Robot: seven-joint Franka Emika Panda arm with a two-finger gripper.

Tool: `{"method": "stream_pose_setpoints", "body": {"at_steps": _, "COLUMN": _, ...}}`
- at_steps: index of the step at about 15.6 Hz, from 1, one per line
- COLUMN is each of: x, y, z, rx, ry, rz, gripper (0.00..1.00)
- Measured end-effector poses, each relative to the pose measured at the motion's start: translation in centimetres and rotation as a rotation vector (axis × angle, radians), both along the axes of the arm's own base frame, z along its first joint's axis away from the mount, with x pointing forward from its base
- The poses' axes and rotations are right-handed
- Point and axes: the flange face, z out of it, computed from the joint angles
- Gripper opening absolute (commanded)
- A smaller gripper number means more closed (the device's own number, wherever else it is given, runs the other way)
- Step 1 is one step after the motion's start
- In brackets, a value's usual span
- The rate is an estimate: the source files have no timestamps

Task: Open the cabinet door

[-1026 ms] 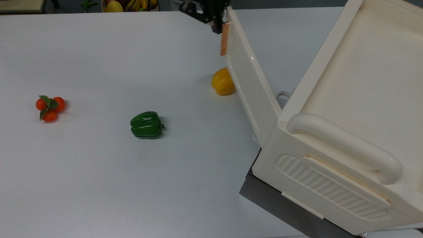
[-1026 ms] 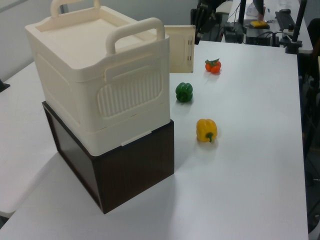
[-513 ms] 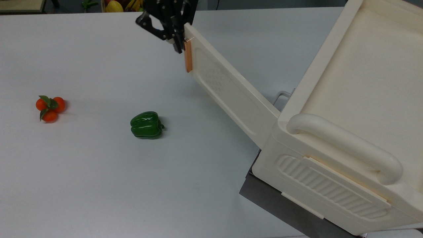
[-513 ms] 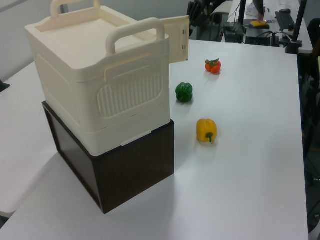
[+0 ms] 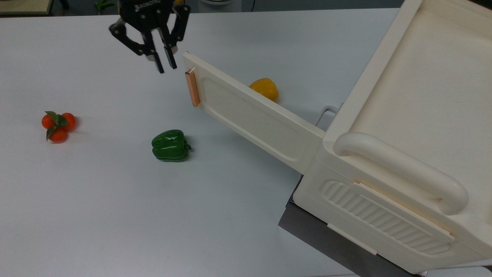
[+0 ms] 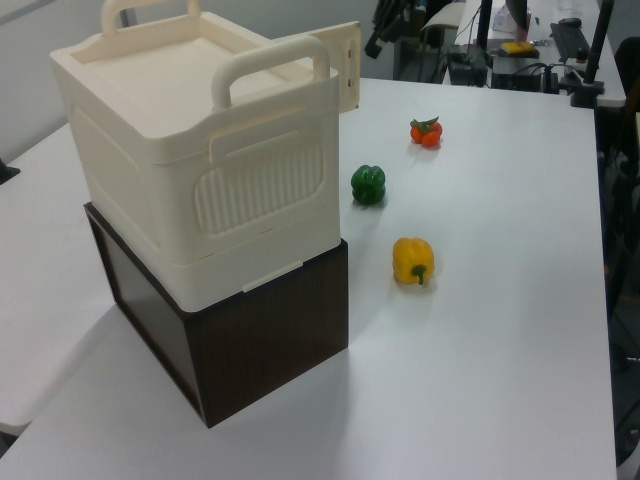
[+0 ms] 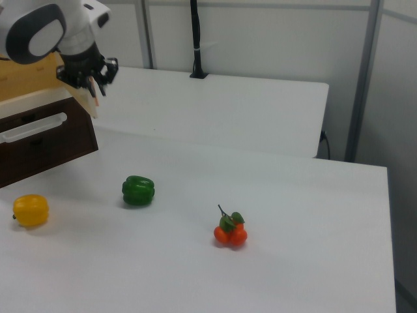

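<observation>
The cabinet door (image 5: 253, 115) stands swung wide out from the cabinet (image 5: 415, 154), hinged at the cabinet's front corner and reaching toward 10 o'clock in the top view. Its recessed outer face shows, and the copper-coloured strip handle (image 5: 192, 88) sits on its free end. The cabinet rests on a dark base (image 6: 250, 340) on the white table (image 5: 115, 211).

The gripper (image 5: 164, 64) hovers at about 10 o'clock from the strip handle, just beside it and apart from it. Its fingers are slightly parted and grasp nothing.

In the top view the yellow pepper (image 5: 265, 87) lies behind the door at its 12 o'clock. The green pepper (image 5: 170, 145) lies at 7 o'clock from the handle. The orange fruit cluster (image 5: 58, 125) lies well apart, at 9 o'clock from the green pepper.
</observation>
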Motion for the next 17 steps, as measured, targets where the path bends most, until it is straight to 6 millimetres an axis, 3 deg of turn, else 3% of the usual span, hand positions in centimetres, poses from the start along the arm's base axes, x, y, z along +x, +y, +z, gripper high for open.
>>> {"method": "stream_pose_setpoints", "body": {"at_steps": 3, "x": -2.0, "y": -3.1, "z": -0.1, "rx": 0.0, "ry": 0.12, "rz": -0.023, "gripper": 1.0}}
{"method": "stream_pose_setpoints", "body": {"at_steps": 10, "x": -9.2, "y": -6.7, "z": 1.7, "rx": -0.039, "ry": 0.425, "rz": -0.023, "gripper": 1.0}}
{"method": "stream_pose_setpoints", "body": {"at_steps": 14, "x": -11.8, "y": -4.9, "z": 3.9, "rx": -0.013, "ry": 0.491, "rz": -0.084, "gripper": 1.0}}
{"method": "stream_pose_setpoints", "body": {"at_steps": 17, "x": -12.9, "y": -1.1, "z": 6.2, "rx": 0.046, "ry": 0.509, "rz": -0.345, "gripper": 1.0}}
